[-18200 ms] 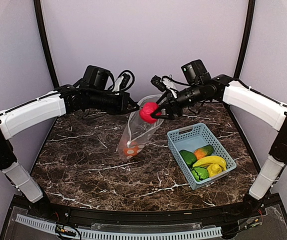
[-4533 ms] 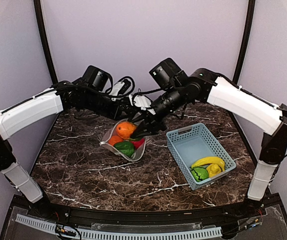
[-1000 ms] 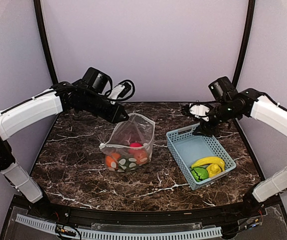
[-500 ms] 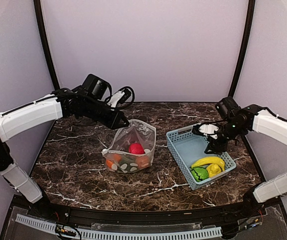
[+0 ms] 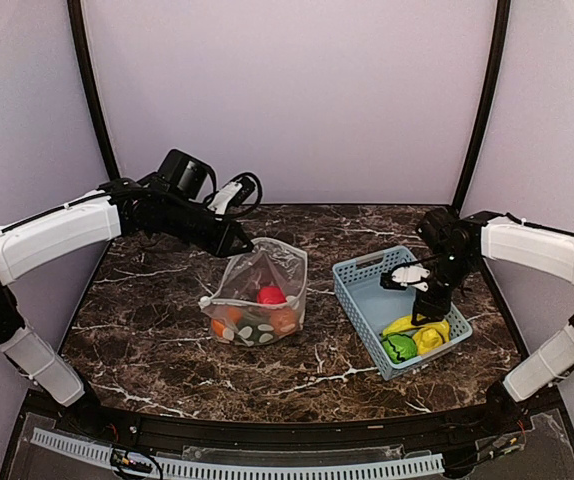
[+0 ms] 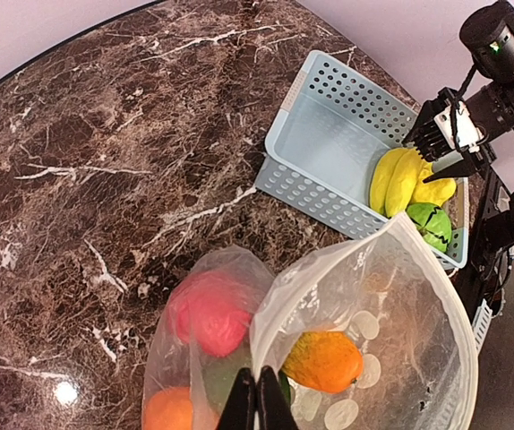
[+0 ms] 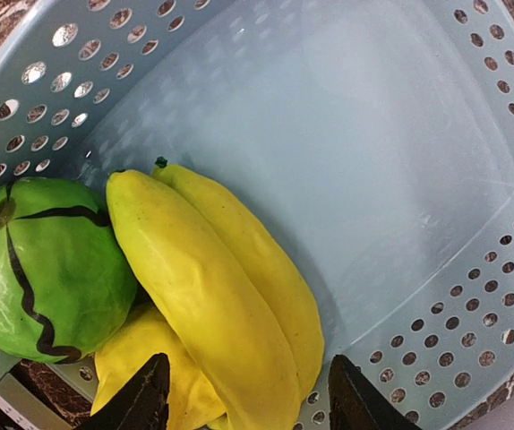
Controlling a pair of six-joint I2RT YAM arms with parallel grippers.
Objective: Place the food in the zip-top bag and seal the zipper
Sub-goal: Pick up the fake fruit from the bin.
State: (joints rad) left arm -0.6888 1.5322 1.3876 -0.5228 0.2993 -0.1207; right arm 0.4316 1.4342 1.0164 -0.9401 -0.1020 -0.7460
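— While we look down from above, where does the zip-top bag (image 5: pixel 262 290) sit?
— We find it on the dark marbled table (image 5: pixel 157 320), left of the light-blue basket (image 5: pixel 362 265) and apart from it; its lower part rests on the table, and its top corner is lifted.
— What lifts that corner?
— It is the left gripper (image 6: pixel 257 400); in its wrist view we see the two fingers pressed together, with the clear film of the bag's rim pinched between them.
— What do we see inside the bag?
— We see a red ball (image 6: pixel 208 313), an orange ball (image 6: pixel 167 414) low at the frame edge, and an orange-yellow piece (image 6: pixel 322 361); something dark green lies between them that we cannot make out; the mouth gapes wide, and from above the zipper (image 5: pixel 232 296) shows as a thin white line across the near side, unsealed.
— And the other arm?
— Its right gripper (image 7: pixel 252 399) hangs over the basket's near end, jaws apart; the two dark fingers (image 7: pixel 145 399) stand on either side of the yellow bananas (image 7: pixel 212 296); whether they touch the fruit we cannot tell.
— What else lies in the basket?
— We see a green round piece (image 7: pixel 47 269) with dark grooves, touching the bananas in the same corner; another yellow piece shows beneath them.
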